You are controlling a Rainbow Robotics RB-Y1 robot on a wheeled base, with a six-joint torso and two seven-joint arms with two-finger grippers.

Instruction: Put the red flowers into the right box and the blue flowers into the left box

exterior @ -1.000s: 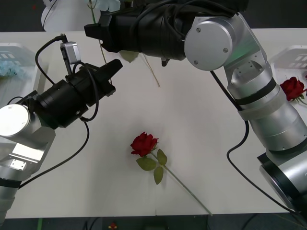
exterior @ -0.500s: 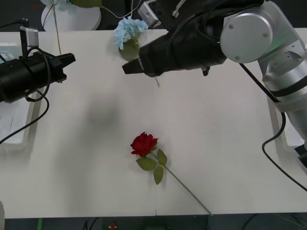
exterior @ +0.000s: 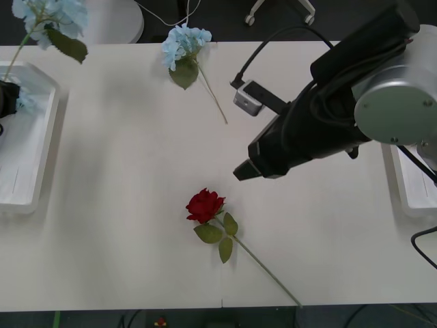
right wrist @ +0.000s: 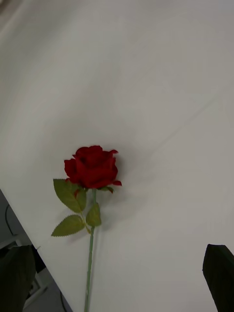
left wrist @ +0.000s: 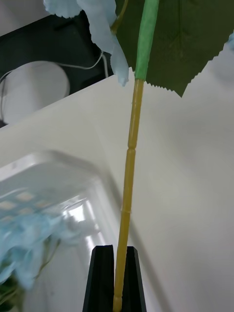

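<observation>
The table point(exterior: 136, 205) looks matt, smooth and off-white. The left box point(left wrist: 58, 185) is glossy white plastic with bright glints. The red rose point(right wrist: 92, 166) has velvety cloth-like petals and matt, serrated green leaves. The held blue flower point(left wrist: 127, 161) has a smooth, jointed, plastic-looking stem pinched between the left gripper's point(left wrist: 116, 278) matt black fingers.

right box point(exterior: 410, 195) cut by frame edge

Left gripper point(left wrist: 115, 285) now pulled way back over the left box point(exterior: 42, 137), clamped on a blue flower's stem point(left wrist: 127, 185), bloom up at the table's far corner. Right gripper point(exterior: 246, 170) swung back across, now hanging open near the red rose point(exterior: 204, 205).
</observation>
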